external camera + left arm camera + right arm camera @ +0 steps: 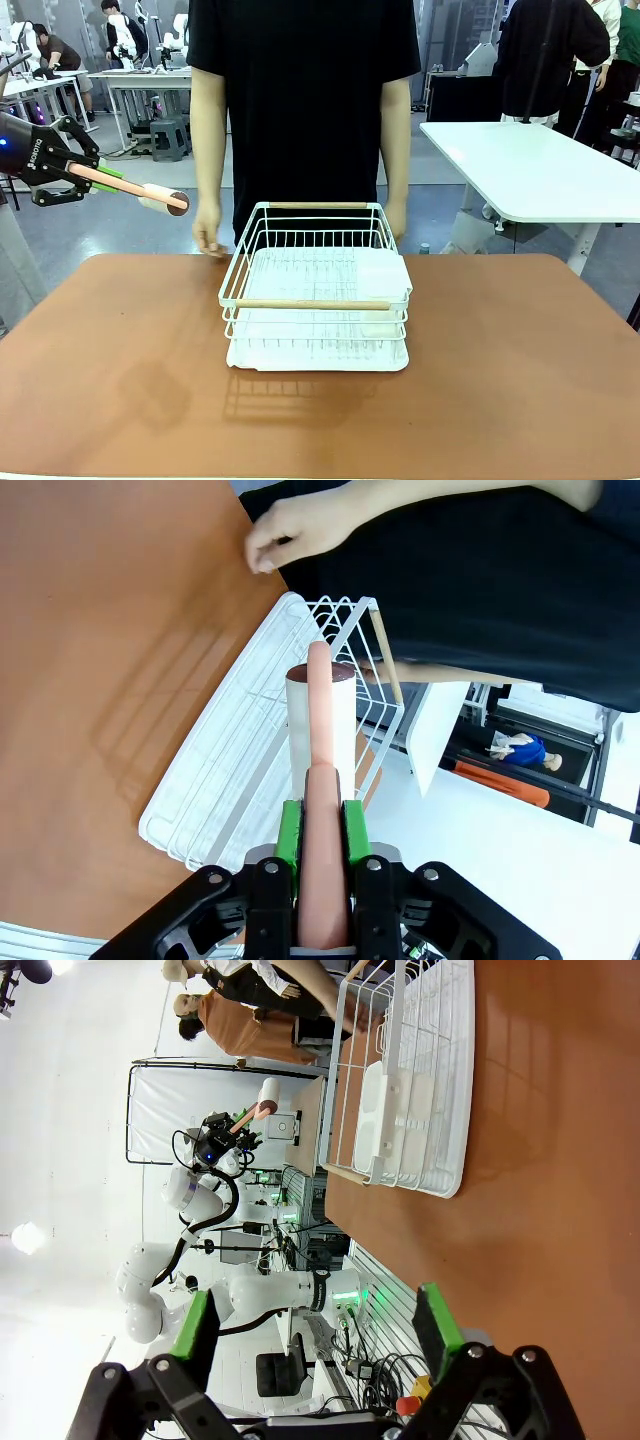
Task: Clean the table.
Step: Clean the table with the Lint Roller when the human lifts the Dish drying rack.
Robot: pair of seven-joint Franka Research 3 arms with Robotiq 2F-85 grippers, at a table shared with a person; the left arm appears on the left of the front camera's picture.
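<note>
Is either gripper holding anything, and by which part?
Left gripper grips the lint roller by its pink handle, roll end free. Right gripper is open, empty.

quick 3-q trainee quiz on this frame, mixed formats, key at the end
1. Multiple choice: what does the left gripper hold?
A. a sponge
B. a lint roller
C. a cup

2. True or false: the right gripper is shut on a cloth.

3. Fill in: the white wire rack stands near the ____ of the table, in front of the person.

Key: 1 B. 2 False, its fingers are spread open with nothing between them. 3 middle.
</note>
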